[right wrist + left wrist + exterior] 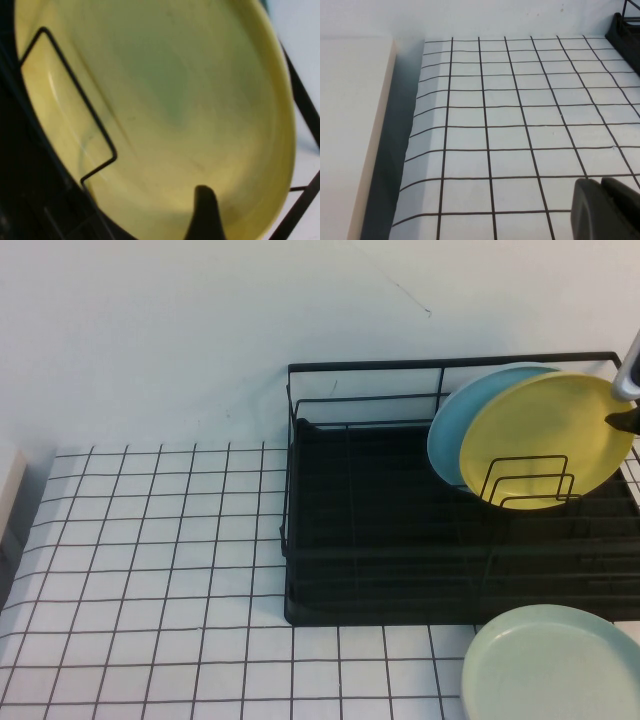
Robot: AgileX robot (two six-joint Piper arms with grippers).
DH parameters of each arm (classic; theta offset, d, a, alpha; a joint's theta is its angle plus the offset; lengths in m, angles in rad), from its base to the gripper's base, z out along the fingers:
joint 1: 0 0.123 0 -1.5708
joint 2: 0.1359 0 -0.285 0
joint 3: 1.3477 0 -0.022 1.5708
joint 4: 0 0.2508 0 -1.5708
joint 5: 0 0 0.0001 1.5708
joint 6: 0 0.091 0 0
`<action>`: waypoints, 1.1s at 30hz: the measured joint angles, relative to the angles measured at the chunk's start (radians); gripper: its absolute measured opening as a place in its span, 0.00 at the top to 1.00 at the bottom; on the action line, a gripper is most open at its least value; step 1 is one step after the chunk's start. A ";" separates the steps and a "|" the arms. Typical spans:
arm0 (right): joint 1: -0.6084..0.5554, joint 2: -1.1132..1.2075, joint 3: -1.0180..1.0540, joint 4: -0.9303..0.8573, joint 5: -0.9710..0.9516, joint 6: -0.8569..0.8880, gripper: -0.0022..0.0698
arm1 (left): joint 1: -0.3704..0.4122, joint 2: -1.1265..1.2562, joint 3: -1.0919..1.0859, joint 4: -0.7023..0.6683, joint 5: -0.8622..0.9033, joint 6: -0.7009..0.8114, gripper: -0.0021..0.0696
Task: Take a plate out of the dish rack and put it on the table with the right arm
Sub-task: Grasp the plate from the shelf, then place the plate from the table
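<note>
The yellow plate leans upright in a wire loop divider at the right end of the black dish rack, just in front of a light blue plate. At the yellow plate's right rim, at the edge of the high view, is my right gripper. It is open: one black finger lies over the plate's yellow face, and the other finger is hidden. The plate still sits in the rack. My left gripper is shut, holds nothing, and hovers low over the gridded table.
A pale green plate lies flat on the table in front of the rack's right end. The gridded table stretches left of the rack. A beige ledge borders the table's left edge.
</note>
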 joint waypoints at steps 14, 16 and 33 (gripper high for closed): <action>0.000 0.111 -0.059 0.202 -0.003 -0.002 0.71 | 0.000 0.000 0.000 0.000 0.000 0.000 0.98; 0.000 0.109 -0.059 0.204 0.011 0.009 0.84 | 0.000 0.000 0.000 0.000 0.000 0.000 0.98; 0.000 -0.144 -0.061 0.206 0.084 0.284 0.93 | 0.000 0.000 0.000 0.000 0.000 0.000 0.98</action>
